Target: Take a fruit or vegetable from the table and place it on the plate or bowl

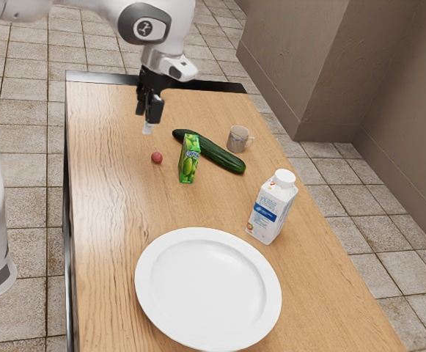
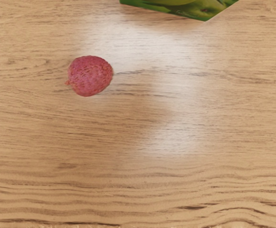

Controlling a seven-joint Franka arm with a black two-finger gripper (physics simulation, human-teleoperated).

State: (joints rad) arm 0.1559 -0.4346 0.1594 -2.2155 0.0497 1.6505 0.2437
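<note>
Bench of light wood point(image 1: 103, 220) runs from the bottom of the frame to the upper centre. Nearest, at lower centre, lies a large round white plate point(image 1: 207, 287). Just beyond it to the right stands a white milk carton with a blue label point(image 1: 271, 207). Farther back, at centre, an upright green juice carton point(image 1: 189, 158) stands against a long dark green cucumber point(image 1: 214, 152) lying aslant. Left of the juice carton, near but apart, sits a small round red rough-skinned fruit point(image 1: 156, 158), well apart from the plate. Right of the cucumber stands a small grey mug point(image 1: 237, 138). Farthest, at upper centre, the black fingers point(image 1: 148, 129) of the white arm point down over the bench just beyond the red fruit; whether they are open or closed cannot be told. The wrist view looks down on the red fruit point(image 2: 89, 75) resting on the wood, a corner of the juice carton point(image 2: 190, 7) near it.
</note>
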